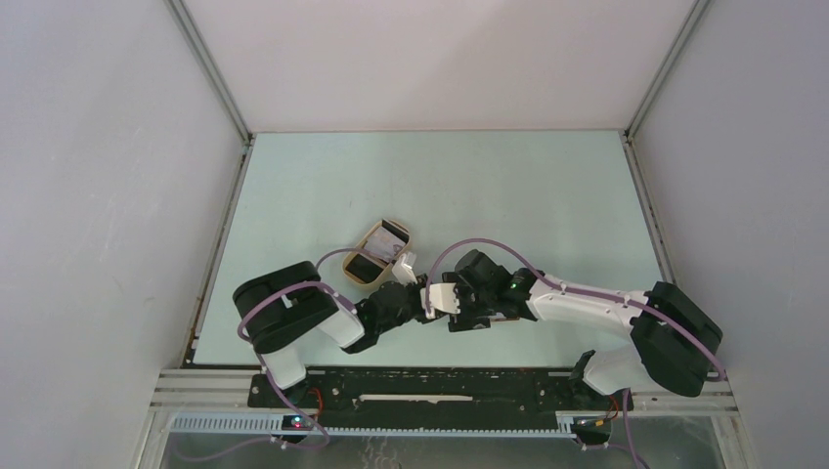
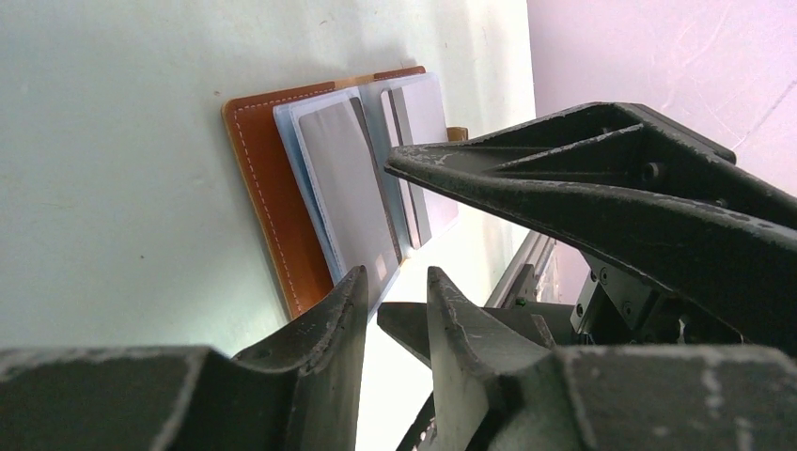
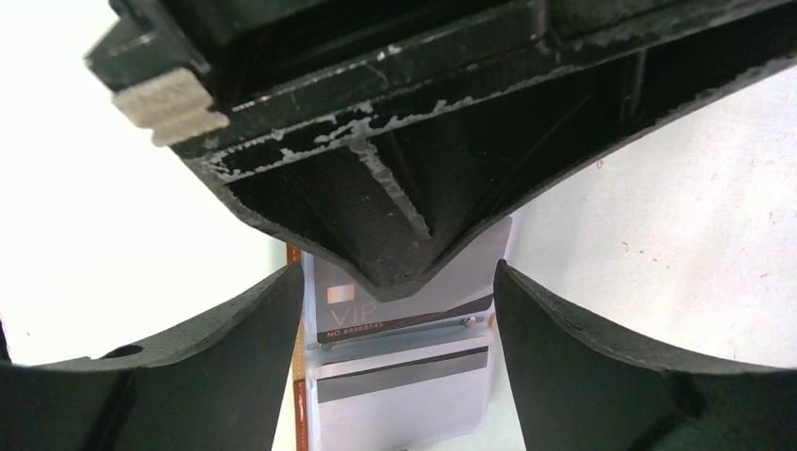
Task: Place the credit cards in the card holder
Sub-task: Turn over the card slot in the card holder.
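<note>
1. Left gripper (image 2: 395,282): the fingers stand slightly apart with a narrow gap. Nothing is seen clamped in the gap. One fingertip overlaps the near corner of the cards (image 2: 350,193) in the left wrist view.
2. Right gripper (image 3: 398,274): the fingers stand wide apart and straddle the cards from above. Whether they touch the cards cannot be told.
3. Cards: they lie overlapped on the inner face of the open holder (image 2: 273,193), which lies flat on the table (image 2: 113,188). One face reads "VIP"; another carries a dark stripe.
4. Obstruction: the left gripper's body fills the upper part of the right wrist view, its pointed end between the right fingers, just over the cards. In the left wrist view, a right finger crosses above the holder's far side.
5. Surroundings: a tan tray (image 1: 371,232) sits just beyond the grippers, toward the left. It holds tray cards (image 1: 394,235), one white and one dark.
6. Arm pose: both arms are folded low and reach inward. The grippers meet at the near middle of the table.
</note>
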You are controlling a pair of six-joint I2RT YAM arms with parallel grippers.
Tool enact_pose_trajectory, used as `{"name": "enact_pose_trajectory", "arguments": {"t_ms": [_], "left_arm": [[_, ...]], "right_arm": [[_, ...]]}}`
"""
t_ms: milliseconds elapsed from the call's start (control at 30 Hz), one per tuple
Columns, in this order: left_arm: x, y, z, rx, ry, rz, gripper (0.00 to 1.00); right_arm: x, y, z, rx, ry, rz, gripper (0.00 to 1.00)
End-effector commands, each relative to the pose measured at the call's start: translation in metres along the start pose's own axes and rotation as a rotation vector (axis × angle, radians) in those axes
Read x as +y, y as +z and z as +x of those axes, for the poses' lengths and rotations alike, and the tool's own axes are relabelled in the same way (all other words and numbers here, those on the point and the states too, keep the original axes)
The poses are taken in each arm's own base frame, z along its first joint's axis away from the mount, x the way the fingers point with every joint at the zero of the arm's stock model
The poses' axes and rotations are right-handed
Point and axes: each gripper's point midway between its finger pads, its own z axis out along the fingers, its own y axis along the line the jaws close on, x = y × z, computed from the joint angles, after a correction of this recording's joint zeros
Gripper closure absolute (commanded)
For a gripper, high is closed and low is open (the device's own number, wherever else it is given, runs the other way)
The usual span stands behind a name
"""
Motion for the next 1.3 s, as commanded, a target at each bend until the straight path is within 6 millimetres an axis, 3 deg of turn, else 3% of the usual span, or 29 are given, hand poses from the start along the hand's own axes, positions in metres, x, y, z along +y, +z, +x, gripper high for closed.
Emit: {"name": "enact_pose_trajectory", "arguments": {"t_ms": [0, 533, 1267], "left_arm": [[-0.022, 0.005, -0.010, -0.024, 0.024, 0.069, 0.65], [-0.029, 0.001, -0.020, -0.050, 0.065, 0.088, 0.65], [-0.030, 0.019, -0.016, -0.009, 0.063, 0.099, 0.64]], "right_arm": [[-0.016, -0.011, -0.010, -0.039, 0.010, 0.056, 0.19], [-0.019, -0.015, -0.007, -0.048, 0.027, 0.059, 0.30], [-0.020, -0.018, -0.006, -0.051, 0.041, 0.054, 0.35]]}}
